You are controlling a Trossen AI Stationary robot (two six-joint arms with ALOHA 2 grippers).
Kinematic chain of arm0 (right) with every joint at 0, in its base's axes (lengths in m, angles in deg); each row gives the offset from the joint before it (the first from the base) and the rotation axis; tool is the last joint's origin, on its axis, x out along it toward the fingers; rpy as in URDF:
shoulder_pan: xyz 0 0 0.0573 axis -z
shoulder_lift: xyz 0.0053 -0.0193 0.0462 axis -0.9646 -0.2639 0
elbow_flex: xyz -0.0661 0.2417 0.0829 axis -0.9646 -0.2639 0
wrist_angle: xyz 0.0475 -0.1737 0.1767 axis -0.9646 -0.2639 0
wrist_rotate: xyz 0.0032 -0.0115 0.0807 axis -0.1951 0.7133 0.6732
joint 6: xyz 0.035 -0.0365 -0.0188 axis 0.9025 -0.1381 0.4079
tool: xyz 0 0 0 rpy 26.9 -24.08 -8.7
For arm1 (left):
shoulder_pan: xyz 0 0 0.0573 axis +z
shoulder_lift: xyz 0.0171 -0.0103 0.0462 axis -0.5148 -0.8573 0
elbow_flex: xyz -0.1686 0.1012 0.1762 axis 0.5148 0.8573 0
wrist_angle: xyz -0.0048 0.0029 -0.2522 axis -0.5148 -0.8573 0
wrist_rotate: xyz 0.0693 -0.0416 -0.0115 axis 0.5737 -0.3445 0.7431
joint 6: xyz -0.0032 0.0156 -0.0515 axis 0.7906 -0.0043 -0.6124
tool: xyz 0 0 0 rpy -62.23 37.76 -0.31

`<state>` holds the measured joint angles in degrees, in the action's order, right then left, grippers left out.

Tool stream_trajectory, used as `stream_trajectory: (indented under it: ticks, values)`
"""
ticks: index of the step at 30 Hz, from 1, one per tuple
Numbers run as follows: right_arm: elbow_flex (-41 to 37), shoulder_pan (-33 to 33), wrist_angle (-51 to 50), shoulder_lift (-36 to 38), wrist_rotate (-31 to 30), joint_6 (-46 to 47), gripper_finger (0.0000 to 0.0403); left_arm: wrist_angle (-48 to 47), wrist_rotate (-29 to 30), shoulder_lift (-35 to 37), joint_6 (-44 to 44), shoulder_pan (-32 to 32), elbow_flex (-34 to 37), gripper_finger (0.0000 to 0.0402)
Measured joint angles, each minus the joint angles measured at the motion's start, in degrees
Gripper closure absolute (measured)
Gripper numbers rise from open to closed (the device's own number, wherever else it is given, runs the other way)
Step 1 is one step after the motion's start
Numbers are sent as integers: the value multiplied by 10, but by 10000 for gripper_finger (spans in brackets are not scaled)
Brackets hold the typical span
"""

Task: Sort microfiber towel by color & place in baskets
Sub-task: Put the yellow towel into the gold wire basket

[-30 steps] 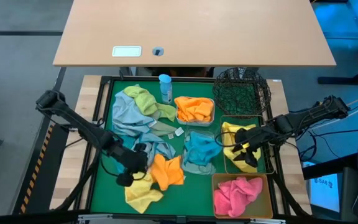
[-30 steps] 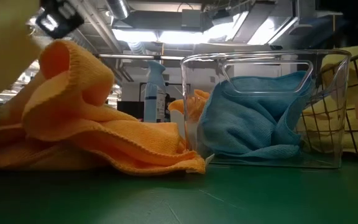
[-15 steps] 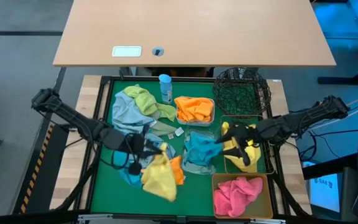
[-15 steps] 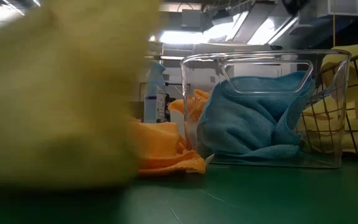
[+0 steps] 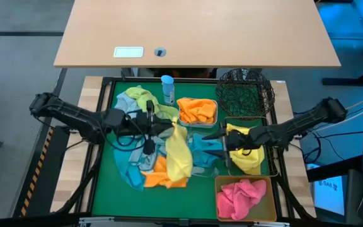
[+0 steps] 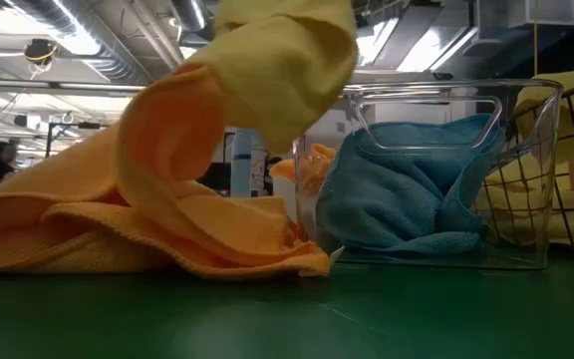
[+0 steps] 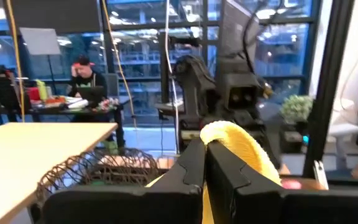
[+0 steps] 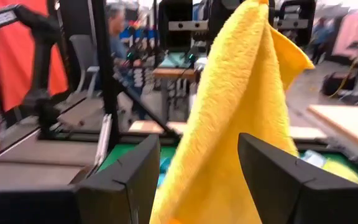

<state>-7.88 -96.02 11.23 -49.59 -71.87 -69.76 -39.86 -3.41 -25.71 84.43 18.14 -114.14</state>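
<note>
Pinching a yellow towel (image 5: 180,151) between closed fingers, left gripper (image 5: 167,128) hung over the middle of the green mat (image 5: 109,189), cloth draped down across the orange towel (image 5: 162,174) and toward the clear tub (image 5: 201,165) with its teal towel (image 5: 203,150). Faced it from just across the tub, right gripper (image 5: 221,144), fingers half open and empty, the hanging yellow cloth in line with the gap between them. Behind that gripper, rectangular wire basket (image 5: 271,162) with yellow cloth inside, amber tub (image 5: 246,217) of pink towel (image 5: 240,195) at the near edge, black mesh basket (image 5: 246,93) at the far corner. Beside it, white tub (image 5: 197,123) of orange cloths, blue-capped bottle (image 5: 167,88), green and grey-blue towels (image 5: 131,107) heaped at far left. Bare mat mostly along the near edge, left and centre.
</note>
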Motion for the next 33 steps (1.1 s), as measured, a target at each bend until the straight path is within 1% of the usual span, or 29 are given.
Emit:
stream_trajectory:
  ticks: [5, 7, 9, 15, 20, 23, 26, 28, 33]
  values:
    - [0, 5, 114, -71, -23, -50, 189, 8, -19, 0, 0, 20, 0, 401]
    - [1, 9, 144, -94, -21, -59, 189, 9, -20, 0, 0, 24, 0, 401]
    - [11, 18, 153, -117, -25, -59, 189, 9, -20, 0, 0, 25, 0, 401]
    - [59, 39, 153, -186, -25, -41, 189, 9, -21, 0, 0, 25, 0, 401]
    - [109, 38, 153, -236, -33, -41, 189, 5, -21, 0, 0, 24, 0, 401]
    - [133, 37, 153, -257, -60, -40, 189, 2, -25, 0, 0, 24, 0, 401]
    - [150, 37, 148, -274, -113, -40, 189, 2, -47, 0, -1, 24, 0, 401]
    - [156, 37, 147, -280, -137, -40, 189, 3, -57, 0, -1, 24, 0, 401]
    - [173, 42, 107, -285, -151, -33, 194, 3, -66, 0, -1, 24, 0, 401]
